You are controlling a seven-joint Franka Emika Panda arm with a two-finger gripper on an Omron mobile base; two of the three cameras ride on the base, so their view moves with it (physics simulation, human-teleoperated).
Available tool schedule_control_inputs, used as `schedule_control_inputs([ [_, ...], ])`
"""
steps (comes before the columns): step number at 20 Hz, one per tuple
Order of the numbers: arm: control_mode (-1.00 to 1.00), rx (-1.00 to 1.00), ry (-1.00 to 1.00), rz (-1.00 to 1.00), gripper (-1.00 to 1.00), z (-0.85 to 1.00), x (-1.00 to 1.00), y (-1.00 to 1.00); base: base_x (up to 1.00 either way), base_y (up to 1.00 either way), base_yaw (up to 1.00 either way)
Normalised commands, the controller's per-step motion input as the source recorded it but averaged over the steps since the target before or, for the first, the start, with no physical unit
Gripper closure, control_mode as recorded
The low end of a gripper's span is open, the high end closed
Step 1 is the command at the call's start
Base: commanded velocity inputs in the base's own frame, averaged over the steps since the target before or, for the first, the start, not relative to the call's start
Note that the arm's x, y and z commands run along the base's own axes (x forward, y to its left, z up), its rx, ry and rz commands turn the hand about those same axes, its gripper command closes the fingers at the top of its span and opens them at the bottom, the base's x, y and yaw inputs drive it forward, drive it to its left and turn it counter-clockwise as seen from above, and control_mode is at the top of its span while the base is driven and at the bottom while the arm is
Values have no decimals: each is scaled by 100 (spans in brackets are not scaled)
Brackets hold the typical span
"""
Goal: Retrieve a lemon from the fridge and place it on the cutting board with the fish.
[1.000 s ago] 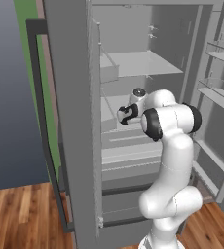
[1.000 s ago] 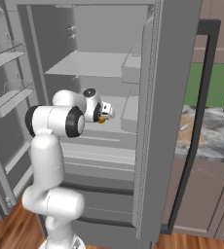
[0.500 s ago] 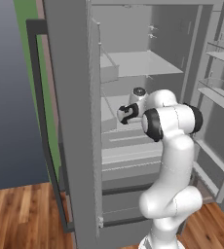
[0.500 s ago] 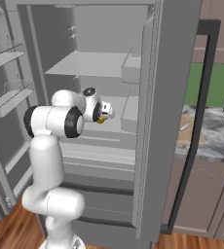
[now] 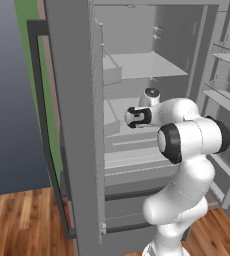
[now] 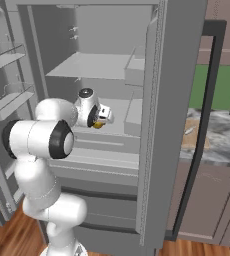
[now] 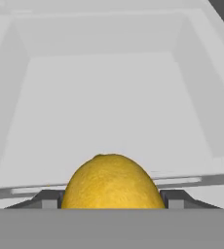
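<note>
A: Now, fridge (image 6: pixel 157 100) standing open, both doors swung out, grey shelves bare toward the back wall.
B: Noted. Gripper (image 6: pixel 103 116) reaching in at middle-shelf level, near the shelf's front edge. Same gripper seen from the other side, dark and boxy, at the end of the white arm.
A: Jaw state?
B: Closed onto the lemon (image 7: pixel 112 182). Hand view: yellow fruit sitting squarely between the two dark fingertips (image 7: pixel 48 199), one tip pressed at each flank. Partly closed, stopped by the fruit's width.
A: Lemon visible from the base too?
B: Yes, right base view: small yellow-orange patch at the gripper's tip, over the shelf (image 6: pixel 118 131) front edge. Touching the shelf or lifted off it — cannot tell.
A: Beyond the lemon, hand view?
B: Pale grey shelf floor running to the rear wall, side walls at either edge.
A: Cutting board (image 6: pixel 193 134)?
B: Light-tan slab on the grey marbled counter (image 6: pixel 222 145), right of the open fridge door, well apart from the gripper. Small pale elongated shape on it, the fish (image 6: pixel 189 131), near the board's edge toward the fridge. Too small for detail.
A: Surroundings?
B: Brown cabinets (image 6: pixel 212 207) below the counter, wooden floor (image 5: pixel 22 220) underneath.
</note>
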Motion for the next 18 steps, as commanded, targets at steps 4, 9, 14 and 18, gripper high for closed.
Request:
schedule_control_inputs([
  [4,-100,0,0,0,100,58,-100,-1,0,0,0],
  [9,-100,0,0,0,100,63,-100,0,0,0,0],
  [14,-100,0,0,0,100,56,-100,0,0,0,0],
  [18,-100,1,0,0,100,59,-100,0,0,0,0],
])
